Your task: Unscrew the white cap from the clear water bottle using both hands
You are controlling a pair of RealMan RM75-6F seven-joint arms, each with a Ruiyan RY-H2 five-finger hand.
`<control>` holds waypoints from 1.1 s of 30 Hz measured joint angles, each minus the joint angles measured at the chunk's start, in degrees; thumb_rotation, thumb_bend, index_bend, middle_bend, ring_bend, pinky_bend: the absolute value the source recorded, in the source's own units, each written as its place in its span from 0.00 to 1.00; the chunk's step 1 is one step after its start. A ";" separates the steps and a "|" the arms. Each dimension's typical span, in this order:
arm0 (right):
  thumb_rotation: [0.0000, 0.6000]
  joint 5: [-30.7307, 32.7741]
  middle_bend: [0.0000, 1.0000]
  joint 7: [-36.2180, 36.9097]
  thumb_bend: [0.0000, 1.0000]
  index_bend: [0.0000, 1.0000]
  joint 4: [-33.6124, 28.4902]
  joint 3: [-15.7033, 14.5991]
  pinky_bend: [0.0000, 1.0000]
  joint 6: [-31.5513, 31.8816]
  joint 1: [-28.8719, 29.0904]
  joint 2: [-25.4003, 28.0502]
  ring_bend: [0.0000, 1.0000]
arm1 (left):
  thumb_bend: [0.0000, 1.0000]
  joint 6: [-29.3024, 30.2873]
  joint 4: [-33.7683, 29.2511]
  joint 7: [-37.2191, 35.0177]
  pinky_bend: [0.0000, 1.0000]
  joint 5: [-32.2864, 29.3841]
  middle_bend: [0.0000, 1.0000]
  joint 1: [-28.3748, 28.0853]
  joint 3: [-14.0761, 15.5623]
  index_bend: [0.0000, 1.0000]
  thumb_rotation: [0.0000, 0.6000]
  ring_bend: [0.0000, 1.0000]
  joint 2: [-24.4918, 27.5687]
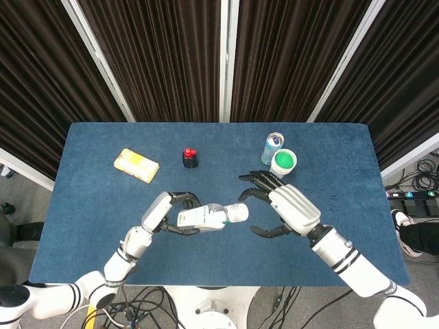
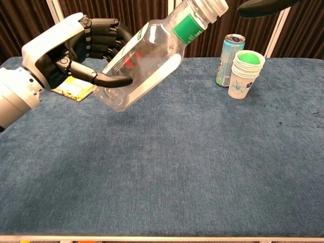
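Note:
My left hand (image 1: 163, 211) grips the clear water bottle (image 1: 203, 218) around its body and holds it tilted above the table. The bottle's neck points toward my right hand. In the chest view the left hand (image 2: 68, 49) wraps the bottle (image 2: 144, 61) from the left, and the white cap (image 2: 211, 6) sits on the neck at the top edge. From the head view the cap (image 1: 238, 212) is bare, with no finger on it. My right hand (image 1: 287, 210) hovers a little to the cap's right, fingers spread and holding nothing. Only one dark fingertip (image 2: 263, 6) of it shows in the chest view.
A drink can (image 1: 273, 148) and a stack of paper cups with a green inside (image 1: 282, 163) stand at the back right, just beyond my right hand. A small dark bottle with a red cap (image 1: 190, 157) and a yellow packet (image 1: 136, 164) lie at the back left.

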 measured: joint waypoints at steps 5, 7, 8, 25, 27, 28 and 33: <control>1.00 1.16 0.10 -2.02 0.18 0.36 0.28 0.34 0.00 0.60 0.46 -1.36 0.00 | 0.40 0.03 -0.31 0.30 0.58 0.13 0.59 -0.07 0.05 0.56 1.00 0.54 0.06; 1.00 1.71 0.10 -2.54 0.19 0.36 0.34 0.50 0.00 0.76 0.65 -1.69 0.00 | 0.40 0.04 -0.35 0.28 0.58 0.11 0.59 -0.08 0.05 0.56 1.00 0.54 0.10; 1.00 1.87 0.10 -2.74 0.19 0.36 0.37 0.57 0.00 0.81 0.73 -1.84 0.00 | 0.40 0.04 -0.36 0.29 0.58 0.12 0.59 -0.09 0.04 0.56 1.00 0.54 0.12; 1.00 3.31 0.13 -4.86 0.21 0.44 0.48 1.10 0.00 1.66 1.36 -3.65 0.00 | 0.40 0.09 -0.43 -0.06 0.58 0.08 0.59 -0.23 -0.03 0.56 1.00 0.54 0.25; 1.00 3.64 0.14 -5.13 0.23 0.47 0.49 1.16 0.00 1.81 1.40 -3.86 0.00 | 0.40 0.16 -0.40 -0.16 0.58 0.09 0.59 -0.21 -0.02 0.56 1.00 0.54 0.27; 1.00 3.73 0.15 -5.29 0.23 0.48 0.51 1.19 0.00 1.96 1.40 -3.99 0.00 | 0.40 0.18 -0.39 -0.21 0.58 0.09 0.59 -0.20 -0.01 0.56 1.00 0.54 0.30; 1.00 4.45 0.17 -6.84 0.27 0.55 0.68 1.43 0.00 3.21 1.41 -4.91 0.00 | 0.40 0.23 -0.29 -0.44 0.58 -0.01 0.59 -0.11 0.01 0.56 1.00 0.54 0.33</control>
